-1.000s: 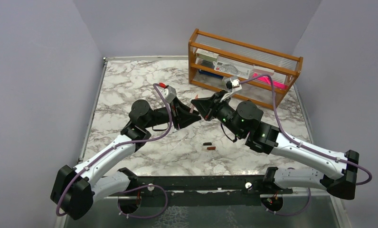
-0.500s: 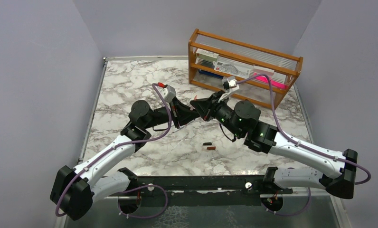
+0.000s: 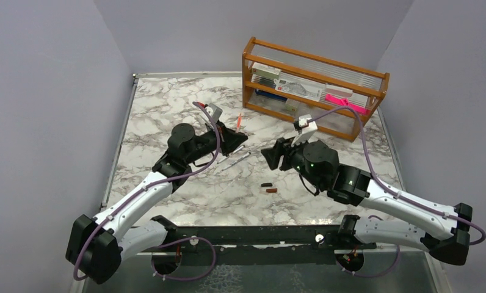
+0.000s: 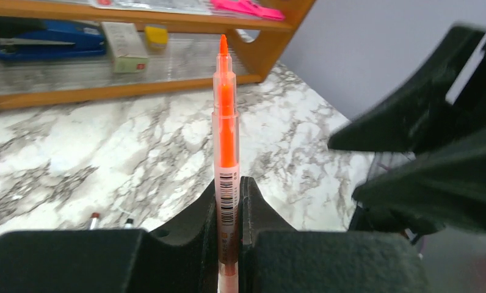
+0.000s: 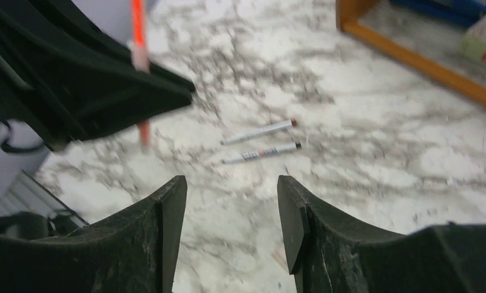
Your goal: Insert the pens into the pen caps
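Note:
My left gripper [image 4: 228, 190] is shut on the translucent orange-red pen [image 4: 226, 116], which sticks up out of the jaws with its tip free; from above that pen [image 3: 238, 121] pokes past the left gripper [image 3: 235, 132]. My right gripper [image 5: 231, 190] stands open with nothing between its fingers, a short way right of the left one [image 3: 269, 156]. Two silvery-grey pens [image 5: 259, 131] [image 5: 262, 152] lie side by side on the marble, between the grippers [image 3: 235, 151] [image 3: 235, 161]. A black cap [image 3: 265, 184] and a dark red cap [image 3: 271, 190] lie close together nearer the arm bases.
A wooden rack [image 3: 249, 73] stands at the back right, holding boxes, a blue stapler [image 4: 45, 36] and a bright pink strip [image 3: 344, 101]. Grey walls close in the marble table [image 3: 161, 104] on three sides.
The grippers met tip to tip before. My right gripper has opened and drawn back to the right and nearer. The left keeps the orange-red pen and has swung a little left.

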Robot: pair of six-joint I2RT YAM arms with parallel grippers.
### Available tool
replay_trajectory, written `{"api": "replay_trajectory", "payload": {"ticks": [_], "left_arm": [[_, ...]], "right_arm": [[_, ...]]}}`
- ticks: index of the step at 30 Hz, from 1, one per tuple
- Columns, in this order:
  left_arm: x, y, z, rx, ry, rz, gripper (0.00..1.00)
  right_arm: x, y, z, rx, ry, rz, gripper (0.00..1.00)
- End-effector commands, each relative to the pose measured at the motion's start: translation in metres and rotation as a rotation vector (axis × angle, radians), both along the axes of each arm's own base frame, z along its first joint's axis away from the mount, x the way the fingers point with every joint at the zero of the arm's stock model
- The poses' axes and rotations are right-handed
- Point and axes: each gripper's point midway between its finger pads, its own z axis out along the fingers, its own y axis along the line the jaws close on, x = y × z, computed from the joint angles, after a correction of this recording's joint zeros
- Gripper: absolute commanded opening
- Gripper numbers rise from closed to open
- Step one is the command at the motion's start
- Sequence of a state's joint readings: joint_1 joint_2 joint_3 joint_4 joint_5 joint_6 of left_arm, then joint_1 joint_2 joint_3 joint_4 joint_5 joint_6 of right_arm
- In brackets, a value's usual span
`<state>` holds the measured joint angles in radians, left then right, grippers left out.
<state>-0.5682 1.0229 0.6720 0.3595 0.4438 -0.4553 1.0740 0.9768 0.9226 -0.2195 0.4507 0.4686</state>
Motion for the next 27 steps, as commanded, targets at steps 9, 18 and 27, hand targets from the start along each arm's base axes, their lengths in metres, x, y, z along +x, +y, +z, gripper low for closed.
{"api": "replay_trajectory", "payload": {"ticks": [9,18,27], "left_arm": [[0.017,0.018,-0.012,0.061,0.012,0.110,0.00],[0.018,0.009,-0.023,0.078,0.039,0.061,0.00],[0.017,0.015,-0.024,0.091,0.033,0.087,0.00]], "right_arm": [[-0.062,-0.036,-0.195,-0.267,0.482,0.024,0.11],[-0.056,-0.006,-0.232,-0.399,0.509,0.118,0.26],[-0.054,0.006,-0.248,-0.418,0.538,0.136,0.02]]}}
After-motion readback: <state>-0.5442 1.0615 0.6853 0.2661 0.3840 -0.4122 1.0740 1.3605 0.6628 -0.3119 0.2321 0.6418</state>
